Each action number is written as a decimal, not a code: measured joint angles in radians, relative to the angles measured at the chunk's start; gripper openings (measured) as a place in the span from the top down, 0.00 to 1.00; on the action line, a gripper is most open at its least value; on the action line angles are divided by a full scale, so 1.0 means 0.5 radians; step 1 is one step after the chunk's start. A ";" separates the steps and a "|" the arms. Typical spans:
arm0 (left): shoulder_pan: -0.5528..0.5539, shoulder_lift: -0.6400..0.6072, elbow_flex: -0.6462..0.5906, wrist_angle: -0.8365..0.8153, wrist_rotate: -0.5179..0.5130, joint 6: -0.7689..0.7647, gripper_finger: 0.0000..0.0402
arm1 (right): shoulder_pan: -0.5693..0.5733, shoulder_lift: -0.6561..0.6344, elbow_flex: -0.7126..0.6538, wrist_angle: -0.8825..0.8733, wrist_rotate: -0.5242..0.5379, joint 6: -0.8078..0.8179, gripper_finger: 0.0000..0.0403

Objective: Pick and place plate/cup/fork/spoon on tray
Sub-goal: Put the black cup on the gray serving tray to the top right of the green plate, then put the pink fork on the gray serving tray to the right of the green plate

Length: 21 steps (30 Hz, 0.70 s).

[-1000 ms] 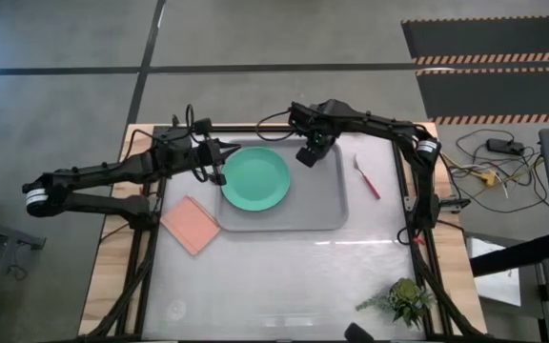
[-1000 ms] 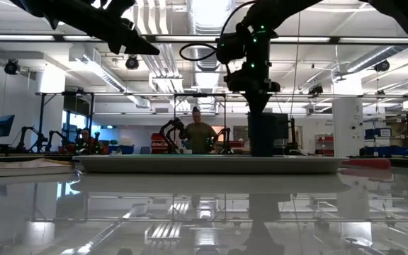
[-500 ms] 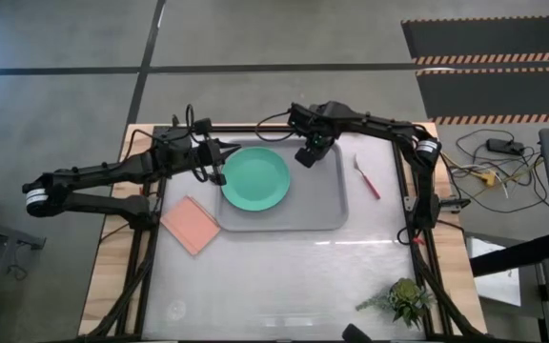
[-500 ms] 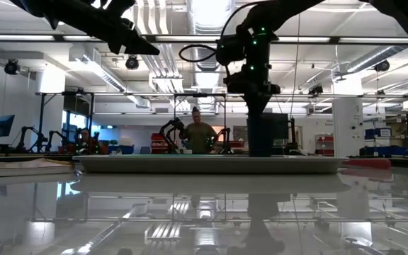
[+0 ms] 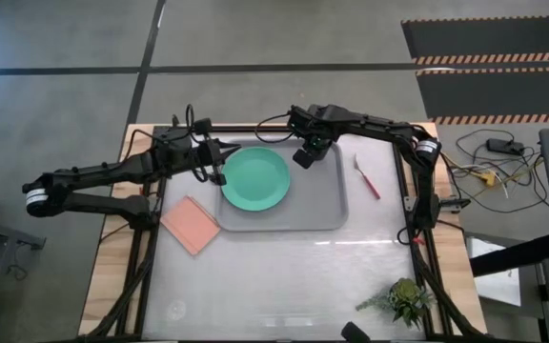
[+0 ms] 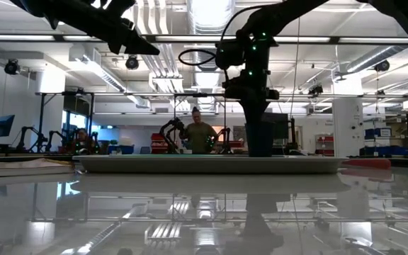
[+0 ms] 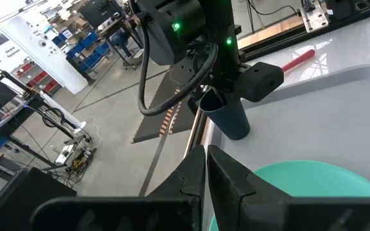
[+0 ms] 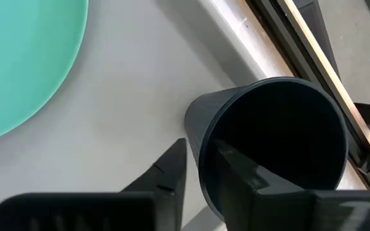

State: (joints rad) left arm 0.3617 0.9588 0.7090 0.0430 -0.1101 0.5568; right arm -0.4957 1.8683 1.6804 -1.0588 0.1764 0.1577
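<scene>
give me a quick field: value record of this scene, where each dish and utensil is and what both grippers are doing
plate: lying flat on the left part of the tray
cup: upright at the tray's back edge, rim between the right gripper's opening fingers, one finger inside and one outside the wall
fork: on the table right of the tray, not on it
spoon: not visible
left gripper: fingers shut, holding nothing, at the plate's left edge
pink pad: on the table left of the tray

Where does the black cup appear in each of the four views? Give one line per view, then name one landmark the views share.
High view: cup at the tray's far edge, under the right gripper.
Low view: cup standing on the tray, right of centre.
Left wrist view: cup at centre.
Right wrist view: cup fills the lower right.
Shared landmark: the green plate.
</scene>
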 joint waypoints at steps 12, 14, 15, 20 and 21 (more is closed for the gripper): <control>-0.001 0.000 0.000 0.001 0.000 0.001 1.00 | 0.000 -0.109 0.186 -0.119 -0.001 0.029 0.68; -0.001 0.000 0.000 0.001 0.000 0.001 1.00 | 0.001 -0.178 0.196 -0.139 -0.012 0.065 0.67; -0.001 0.000 0.000 0.001 0.000 0.001 1.00 | 0.003 -0.217 0.194 -0.145 -0.042 0.078 0.67; -0.001 0.000 0.000 0.001 0.000 0.001 1.00 | 0.041 -0.386 0.124 -0.135 -0.247 0.157 0.68; -0.001 0.000 0.000 0.001 0.000 0.001 1.00 | 0.055 -0.410 0.100 -0.133 -0.275 0.170 0.68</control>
State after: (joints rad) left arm 0.3611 0.9588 0.7090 0.0437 -0.1099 0.5571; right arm -0.4683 1.6633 1.7305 -1.1254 0.0388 0.2427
